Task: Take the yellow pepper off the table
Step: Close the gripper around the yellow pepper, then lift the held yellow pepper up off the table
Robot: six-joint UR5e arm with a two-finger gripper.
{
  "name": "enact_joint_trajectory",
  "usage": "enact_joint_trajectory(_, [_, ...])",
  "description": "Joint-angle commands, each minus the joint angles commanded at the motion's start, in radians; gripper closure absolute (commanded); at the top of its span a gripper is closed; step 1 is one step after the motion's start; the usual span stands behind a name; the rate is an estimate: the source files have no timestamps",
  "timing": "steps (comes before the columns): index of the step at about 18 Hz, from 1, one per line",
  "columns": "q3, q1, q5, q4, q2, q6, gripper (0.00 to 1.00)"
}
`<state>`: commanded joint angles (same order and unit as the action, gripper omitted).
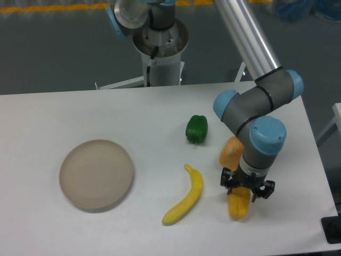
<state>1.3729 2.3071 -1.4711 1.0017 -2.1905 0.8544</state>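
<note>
- Yellow-orange and lobed, the yellow pepper (238, 202) lying on the table (160, 112) near the front right edge, just beside the banana (186, 196) and right below the pale-orange wedge (232, 152).
- Gripper (243, 191) straight above the pepper's upper end, pointing down, fingers splayed to either side of it, apparently to straddle the fruit's narrow width before closing.
- Claw spread fairly wide, nothing clamped yet as far as can be told; contact with the pepper's skin too small to make out.
- Upper part of the pepper and any stem hidden behind the wrist; part of the wedge also covered by the arm.
- Fingertips dark and tiny against the table, exact depth around the pepper unclear.
- Green pepper (196, 128) and round beige plate (96, 174) well apart from the action.
</note>
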Motion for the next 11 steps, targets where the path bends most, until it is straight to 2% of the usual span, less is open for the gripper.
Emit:
enact_joint_trajectory(3, [-0.003, 0.000, 0.000, 0.000, 0.002, 0.003, 0.57])
enact_joint_trajectory(6, [-0.023, 0.005, 0.000, 0.003, 0.012, 0.006, 0.57])
enact_joint_trajectory(11, [-0.063, 0.018, 0.000, 0.017, 0.086, 0.138, 0.58])
